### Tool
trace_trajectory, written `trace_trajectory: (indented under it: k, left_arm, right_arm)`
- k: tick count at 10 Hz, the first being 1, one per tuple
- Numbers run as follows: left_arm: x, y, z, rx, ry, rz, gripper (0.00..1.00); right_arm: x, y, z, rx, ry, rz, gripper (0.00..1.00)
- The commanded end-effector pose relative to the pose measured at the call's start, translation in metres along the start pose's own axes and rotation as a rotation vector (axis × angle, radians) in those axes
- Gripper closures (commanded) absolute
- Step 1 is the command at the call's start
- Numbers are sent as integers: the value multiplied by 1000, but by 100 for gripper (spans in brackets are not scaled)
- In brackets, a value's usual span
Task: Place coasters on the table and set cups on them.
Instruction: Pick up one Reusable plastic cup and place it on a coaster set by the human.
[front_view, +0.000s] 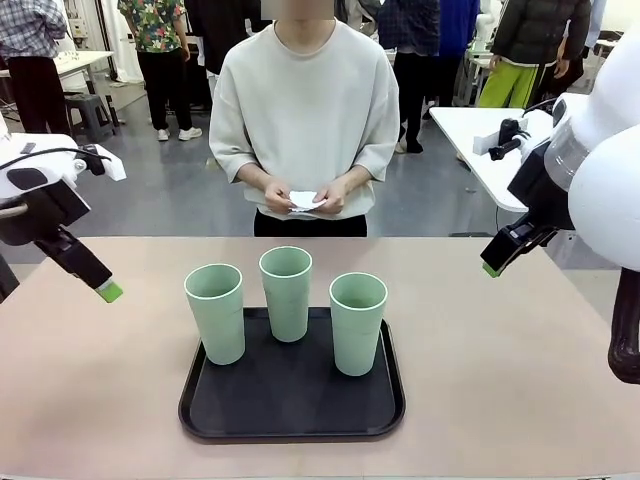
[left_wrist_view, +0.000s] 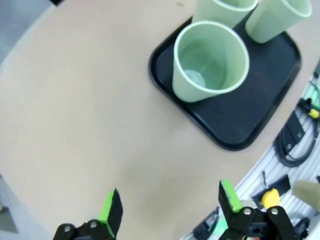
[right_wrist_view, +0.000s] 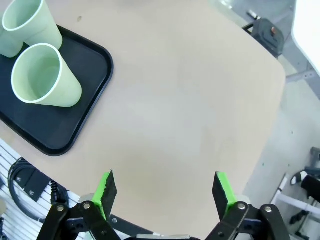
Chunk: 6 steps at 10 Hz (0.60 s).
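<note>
Left gripper (left_wrist_view: 169, 202) wide open, empty, over bare table (front_view: 520, 360). Three cups (front_view: 286, 292) on tray (front_view: 290, 405), centre. Coasters (front_view: 305, 201) in person's hands (front_view: 335, 198), none laid: I read step one pending. Right gripper (right_wrist_view: 164, 188) wide open, empty. My next move: wait for coasters, then grip nearest cup.

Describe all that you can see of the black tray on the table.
The tray is black, a rounded square with a low raised rim, and it looks like smooth plastic with a slight sheen. It lies flat on the beige table, in the middle and close to the robot's edge. Three mint-green cups stand upright on its far half, open ends up, each apart from the others.
</note>
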<state>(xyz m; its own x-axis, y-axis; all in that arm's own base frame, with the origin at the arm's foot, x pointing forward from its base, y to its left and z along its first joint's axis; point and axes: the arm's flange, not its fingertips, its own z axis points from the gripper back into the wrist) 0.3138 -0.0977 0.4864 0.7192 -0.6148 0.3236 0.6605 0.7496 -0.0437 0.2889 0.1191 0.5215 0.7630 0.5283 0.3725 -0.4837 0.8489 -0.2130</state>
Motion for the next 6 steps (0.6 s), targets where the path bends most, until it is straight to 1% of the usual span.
trace_trajectory:
  k: [1,2,3,4,5,6]
  left_arm:
    - [10,10,-22,15,-6,-12,0]
    - [10,10,-22,15,-6,-12,0]
    - [4,3,-9,5,3,0,0]
    - [7,6,-13,-212,-85,66,0]
    - [2,21,1,-394,-189,125,0]
    - [-13,43,12,-607,-326,194,0]
  right_arm:
    - [7,-14,-23,37,3,38,0]
    - [7,-14,-23,37,3,38,0]
    - [1,-4,-5,12,5,6,0]
    - [-7,-9,-11,150,0,-36,0]
    - [-25,-27,-15,412,-45,-102,0]
    - [-51,-51,-29,690,-157,-192,0]
